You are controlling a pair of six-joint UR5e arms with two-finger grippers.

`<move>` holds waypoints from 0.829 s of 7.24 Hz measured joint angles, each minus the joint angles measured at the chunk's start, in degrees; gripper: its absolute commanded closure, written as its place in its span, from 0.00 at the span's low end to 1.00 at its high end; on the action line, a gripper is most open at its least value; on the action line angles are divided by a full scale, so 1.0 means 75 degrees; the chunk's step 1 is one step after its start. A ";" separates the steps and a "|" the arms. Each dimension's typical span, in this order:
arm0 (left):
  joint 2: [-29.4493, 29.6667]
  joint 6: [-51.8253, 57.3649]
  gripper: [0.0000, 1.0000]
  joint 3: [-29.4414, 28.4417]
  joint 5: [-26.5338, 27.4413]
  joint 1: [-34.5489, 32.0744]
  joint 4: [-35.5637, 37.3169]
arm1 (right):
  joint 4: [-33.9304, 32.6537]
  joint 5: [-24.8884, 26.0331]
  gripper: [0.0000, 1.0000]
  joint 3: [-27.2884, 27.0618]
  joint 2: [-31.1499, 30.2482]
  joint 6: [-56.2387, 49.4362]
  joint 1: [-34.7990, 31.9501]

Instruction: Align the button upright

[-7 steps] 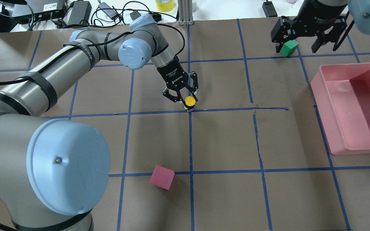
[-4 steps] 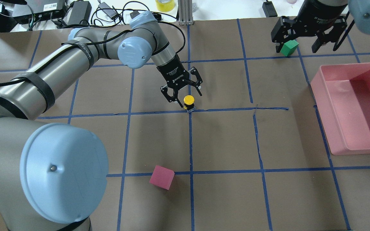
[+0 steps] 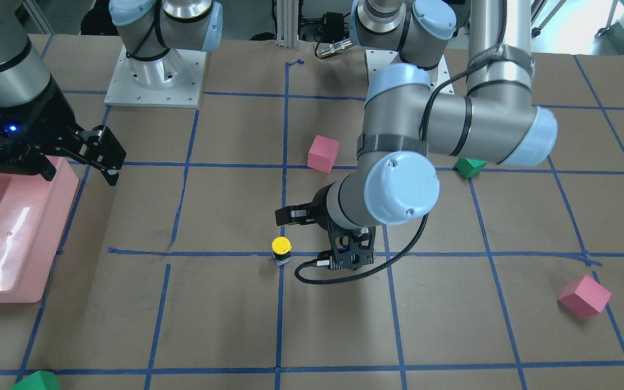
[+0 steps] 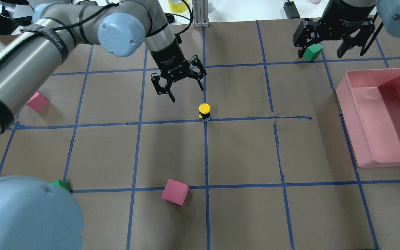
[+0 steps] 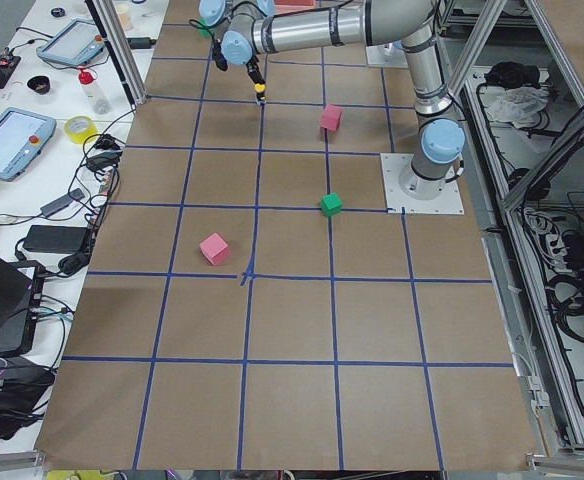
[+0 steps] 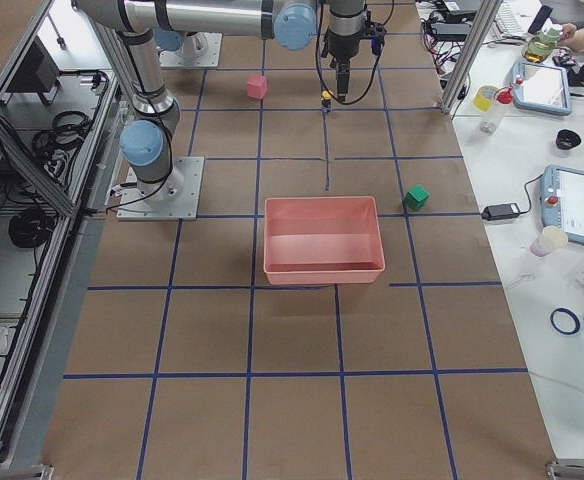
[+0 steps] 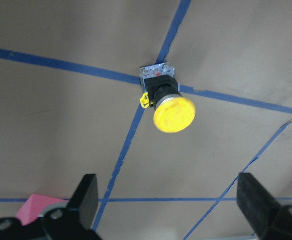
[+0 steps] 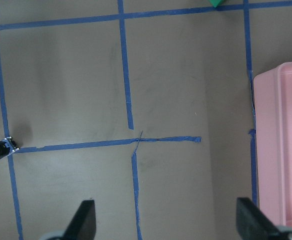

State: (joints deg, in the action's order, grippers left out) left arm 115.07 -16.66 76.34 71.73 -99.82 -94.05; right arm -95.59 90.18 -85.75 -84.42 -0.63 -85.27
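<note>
Room around the button (image 4: 205,111) is good: it stands upright, yellow cap on top, on a crossing of the blue tape lines (image 4: 172,122) near the middle of the table (image 4: 241,152), with bare surface on every side. The nearest pink cube (image 4: 175,191) lies well apart, and the pink bin (image 4: 359,139) sits well in from the table's right edge.

On my left wrist feed the left jaws are spread wide and empty. Their fingers (image 7: 86,200) sit at the bottom corners, with the button beyond them and touching neither. Overhead, they hang above the table, off the button slightly to the left.

The right jaws are also wide open and hold nothing. A green cube (image 4: 313,51) lies on the table under them, cut off at the top edge of my right wrist feed.

From the front, the left arm (image 3: 398,189) covers only part of its own jaws. The button's base is small, but I can make it out overhead.
</note>
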 measured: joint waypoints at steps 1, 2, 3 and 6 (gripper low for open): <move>-0.0607 0.0452 0.00 -0.0002 0.0403 0.0091 -0.0352 | -0.0014 0.0003 0.00 0.0003 0.0003 -0.0006 0.0005; -0.1161 0.0742 0.00 -0.0001 0.0830 0.0174 -0.0662 | -0.0022 0.0007 0.00 0.0006 0.0002 -0.0008 0.0010; -0.1662 0.0958 0.00 0.0026 0.1233 0.0214 -0.0834 | -0.0029 -0.0007 0.00 0.0010 -0.0005 -0.0004 0.0008; -0.2679 0.1742 0.00 0.0992 0.2102 0.0302 0.0021 | -0.0055 -0.0020 0.00 0.0023 -0.0019 0.0013 -0.0008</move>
State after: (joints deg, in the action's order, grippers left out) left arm 94.97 -3.59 83.77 87.49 -97.56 -93.89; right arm -96.00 90.02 -85.57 -84.56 -0.54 -85.33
